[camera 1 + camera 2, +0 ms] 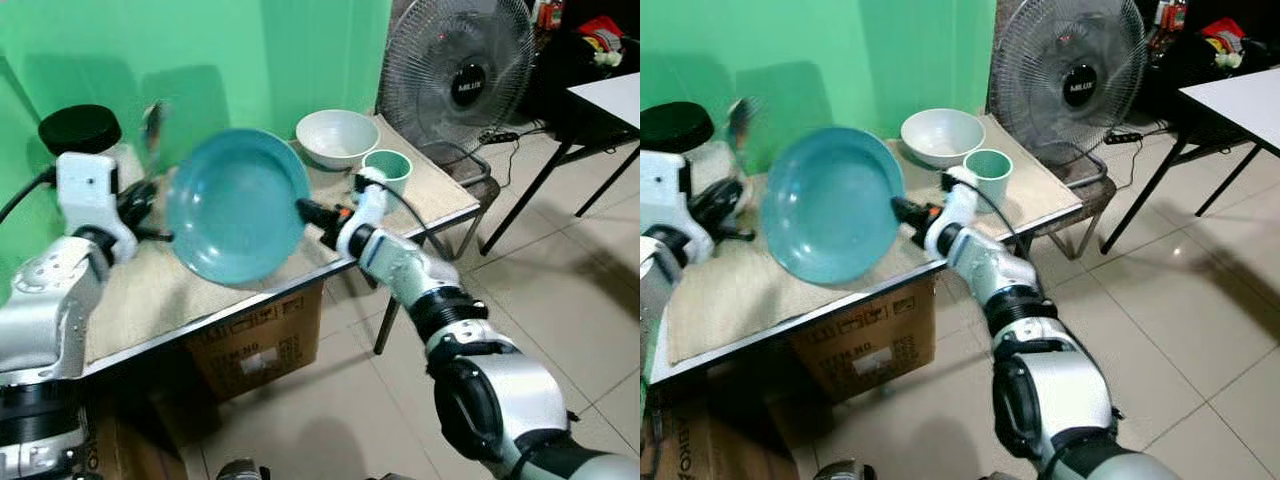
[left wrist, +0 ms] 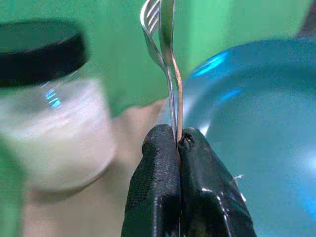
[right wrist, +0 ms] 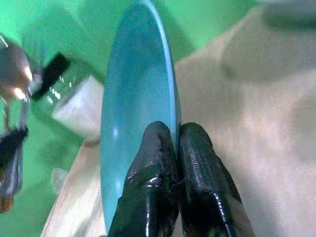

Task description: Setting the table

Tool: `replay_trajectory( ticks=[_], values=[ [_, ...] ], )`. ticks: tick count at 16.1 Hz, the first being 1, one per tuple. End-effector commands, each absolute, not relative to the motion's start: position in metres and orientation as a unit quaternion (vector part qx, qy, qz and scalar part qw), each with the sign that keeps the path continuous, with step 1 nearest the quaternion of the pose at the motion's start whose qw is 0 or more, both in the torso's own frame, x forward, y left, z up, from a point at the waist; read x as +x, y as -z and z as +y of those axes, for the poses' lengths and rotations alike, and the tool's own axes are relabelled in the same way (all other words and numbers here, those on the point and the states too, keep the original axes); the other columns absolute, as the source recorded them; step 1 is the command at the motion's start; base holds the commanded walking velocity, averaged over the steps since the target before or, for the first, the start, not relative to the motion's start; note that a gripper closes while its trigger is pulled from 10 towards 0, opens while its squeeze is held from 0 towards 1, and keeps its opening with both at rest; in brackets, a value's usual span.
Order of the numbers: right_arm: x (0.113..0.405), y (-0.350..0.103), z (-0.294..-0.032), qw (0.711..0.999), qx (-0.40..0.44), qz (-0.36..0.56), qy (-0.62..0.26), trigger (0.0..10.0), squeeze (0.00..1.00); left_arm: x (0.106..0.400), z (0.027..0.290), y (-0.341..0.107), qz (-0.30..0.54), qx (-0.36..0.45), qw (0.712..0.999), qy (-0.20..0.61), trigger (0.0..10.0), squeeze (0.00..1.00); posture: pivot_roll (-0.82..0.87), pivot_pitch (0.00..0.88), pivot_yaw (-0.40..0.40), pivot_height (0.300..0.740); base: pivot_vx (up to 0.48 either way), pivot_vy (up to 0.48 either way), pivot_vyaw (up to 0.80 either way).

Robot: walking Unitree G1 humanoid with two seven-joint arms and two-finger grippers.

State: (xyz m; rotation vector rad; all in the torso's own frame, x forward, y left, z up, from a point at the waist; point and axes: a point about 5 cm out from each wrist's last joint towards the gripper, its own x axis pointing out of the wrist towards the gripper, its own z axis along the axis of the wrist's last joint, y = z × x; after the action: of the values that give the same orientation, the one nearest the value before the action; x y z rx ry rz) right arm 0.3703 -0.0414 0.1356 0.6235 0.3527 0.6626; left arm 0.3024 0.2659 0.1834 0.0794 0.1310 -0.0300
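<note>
Caught mid-setting: teal plate (image 1: pixel 238 205) held on edge above the table (image 1: pixel 150 290), rim pinched in right gripper (image 3: pixel 175 143); fork and spoon (image 2: pixel 165 54) clamped upright in left gripper (image 2: pixel 178 140). Nothing laid yet; white bowl (image 1: pixel 337 137) and cup (image 1: pixel 387 168) already standing behind, a jar (image 1: pixel 85 140) at the far left.

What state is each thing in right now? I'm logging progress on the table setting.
Teal plate: lifted off the table, tilted on edge, rim pinched by the right gripper.
Fork and spoon: held upright together in the left gripper.
White bowl: upright on the table.
Green cup: upright beside the bowl.
Jar: lid on.
</note>
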Motion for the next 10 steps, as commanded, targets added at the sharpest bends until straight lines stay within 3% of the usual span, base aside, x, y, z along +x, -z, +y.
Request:
replay_trajectory(
  ticks=[1,3,10],
  values=[
    [0.375,-0.147,-0.046,0.892,0.290,0.136,-0.320,0.0,0.00,0.303,0.269,-0.188,0.058,0.049,0.997,0.005,0.0,0.00,0.07,0.000,-0.013,0.740,0.000,0.000,0.00],
    [0.379,-0.161,-0.068,0.908,0.276,0.095,-0.300,0.0,0.00,0.303,0.269,-0.185,0.064,0.053,0.997,-0.002,0.0,0.00,0.06,0.000,-0.012,0.740,0.000,0.000,0.00],
    [0.369,-0.214,-0.120,0.920,0.287,-0.007,-0.265,0.0,0.00,0.318,0.273,-0.153,0.108,0.026,0.994,-0.012,0.0,0.00,0.03,0.000,-0.016,0.740,0.000,0.000,0.00]
  ],
)
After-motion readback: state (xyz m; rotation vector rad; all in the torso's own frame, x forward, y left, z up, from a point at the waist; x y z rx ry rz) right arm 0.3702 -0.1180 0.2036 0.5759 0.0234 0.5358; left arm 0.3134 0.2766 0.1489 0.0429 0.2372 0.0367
